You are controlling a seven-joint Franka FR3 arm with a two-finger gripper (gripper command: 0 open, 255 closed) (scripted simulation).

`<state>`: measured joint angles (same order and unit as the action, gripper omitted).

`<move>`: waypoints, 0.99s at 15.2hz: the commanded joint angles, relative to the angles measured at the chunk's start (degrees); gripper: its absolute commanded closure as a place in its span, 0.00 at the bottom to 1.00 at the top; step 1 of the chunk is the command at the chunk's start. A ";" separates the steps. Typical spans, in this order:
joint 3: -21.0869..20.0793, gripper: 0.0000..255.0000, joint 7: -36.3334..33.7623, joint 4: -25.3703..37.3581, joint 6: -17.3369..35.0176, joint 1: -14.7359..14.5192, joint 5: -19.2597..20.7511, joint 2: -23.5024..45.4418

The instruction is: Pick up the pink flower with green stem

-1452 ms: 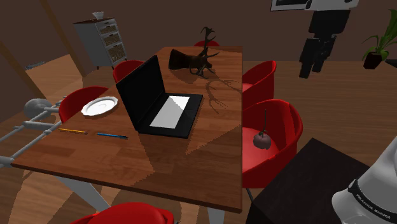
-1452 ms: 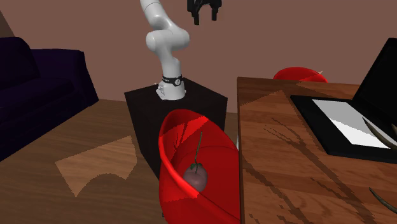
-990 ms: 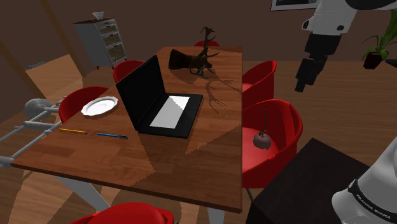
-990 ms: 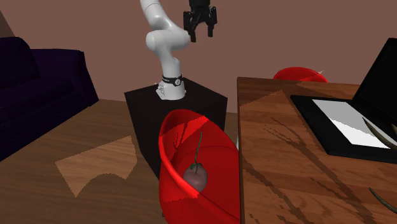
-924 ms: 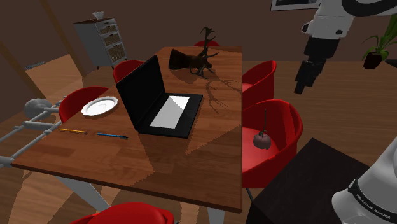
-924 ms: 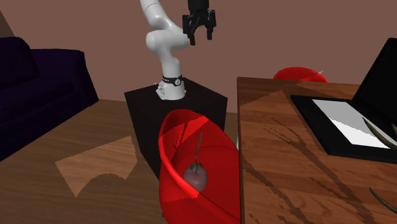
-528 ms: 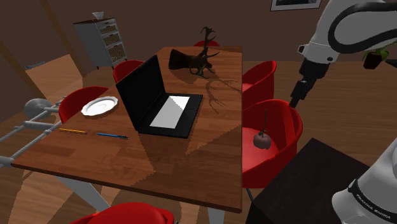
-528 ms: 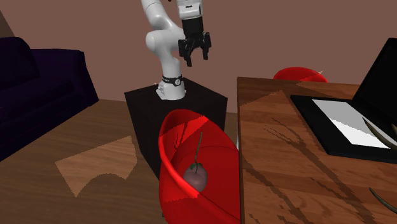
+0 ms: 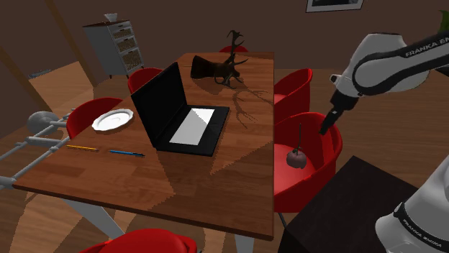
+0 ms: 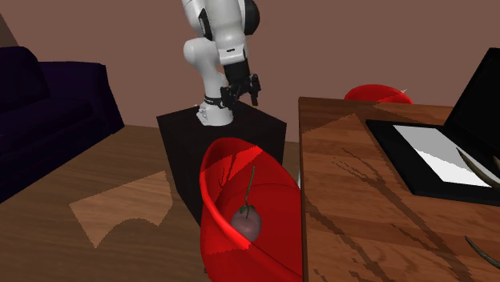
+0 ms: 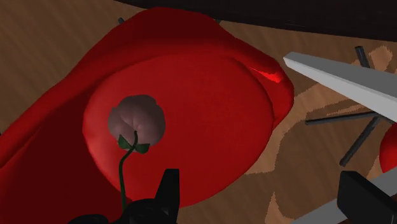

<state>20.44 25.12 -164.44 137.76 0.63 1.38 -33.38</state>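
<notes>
The flower (image 9: 295,157) has a dull pink bud and a thin green stem. It rests on the seat of a red chair (image 9: 320,176) at the table's side, its stem standing up from the bud. It is also in the second exterior view as the flower (image 10: 247,223) in the chair (image 10: 276,196). My black gripper (image 9: 325,130) hangs above the chair, a little beyond the flower and apart from it. The gripper (image 10: 242,102) is open and holds nothing. In the wrist view the bud (image 11: 137,121) lies on the seat (image 11: 210,95), off to one side of the open gripper (image 11: 264,200).
A wooden table (image 9: 216,180) carries an open black laptop (image 9: 180,118), a dark antler ornament (image 9: 219,69), a white plate (image 9: 113,119) and two pencils (image 9: 122,152). More red chairs (image 9: 293,86) ring it. My black stand (image 10: 220,132) is beside the chair; a dark sofa (image 10: 48,104) stands further off.
The arm has swung down from high near the wall, bringing the gripper to just above the red chair with the flower. The flower has not moved.
</notes>
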 commanded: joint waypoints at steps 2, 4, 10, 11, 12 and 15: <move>4.76 0.00 5.82 -0.25 9.85 -2.70 -2.30 7.76; 9.06 0.00 11.15 0.21 16.01 -6.47 -6.18 13.40; 30.05 0.00 53.17 8.76 24.10 -33.33 -53.69 35.57; 29.73 0.00 61.93 11.50 21.69 -33.66 -64.13 40.74; 26.21 0.00 68.04 13.86 19.94 -30.21 -71.03 44.72; 18.78 0.00 80.52 20.25 16.04 -21.98 -84.32 54.21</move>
<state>41.22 100.09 -146.48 155.30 -23.59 -76.93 17.21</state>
